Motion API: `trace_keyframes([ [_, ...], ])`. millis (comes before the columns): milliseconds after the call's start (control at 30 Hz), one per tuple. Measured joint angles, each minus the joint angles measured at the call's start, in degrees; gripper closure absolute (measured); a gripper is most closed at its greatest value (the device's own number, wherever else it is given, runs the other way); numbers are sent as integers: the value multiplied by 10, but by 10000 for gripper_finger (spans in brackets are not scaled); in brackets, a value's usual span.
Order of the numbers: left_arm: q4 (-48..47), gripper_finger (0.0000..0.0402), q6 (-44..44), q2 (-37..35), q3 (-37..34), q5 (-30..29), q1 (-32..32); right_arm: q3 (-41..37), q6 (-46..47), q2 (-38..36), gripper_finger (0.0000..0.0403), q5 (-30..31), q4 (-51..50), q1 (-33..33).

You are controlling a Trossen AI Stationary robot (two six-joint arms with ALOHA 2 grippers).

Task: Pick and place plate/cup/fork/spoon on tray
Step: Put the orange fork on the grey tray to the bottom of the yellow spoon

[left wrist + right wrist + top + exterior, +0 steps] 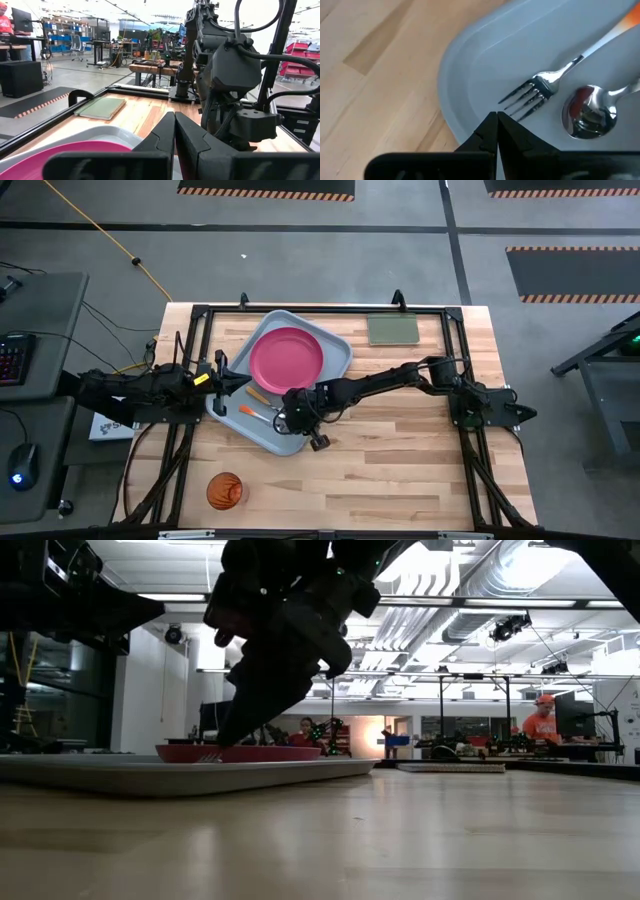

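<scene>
Plate (287,357), fork (540,90) and spoon (587,112) lie on the tray (335,340); the cup (224,491) and green pad sit apart on the table. Right gripper (496,131), fingers together and empty, hovers over the tray's corner. Next I'd expect a reach for the cup.

Magenta-pink plate (287,357), grey-blue tray (334,340), translucent orange cup (224,490), green pad (393,329), orange-handled fork (254,413)
</scene>
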Motion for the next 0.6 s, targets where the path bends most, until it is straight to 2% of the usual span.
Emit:
trace_keyframes([
  [300,0,398,0,0,0,0,0,0,0,0,403,-15,2,0],
  [600,0,398,0,0,0,0,0,0,19,0,403,7,8,1],
])
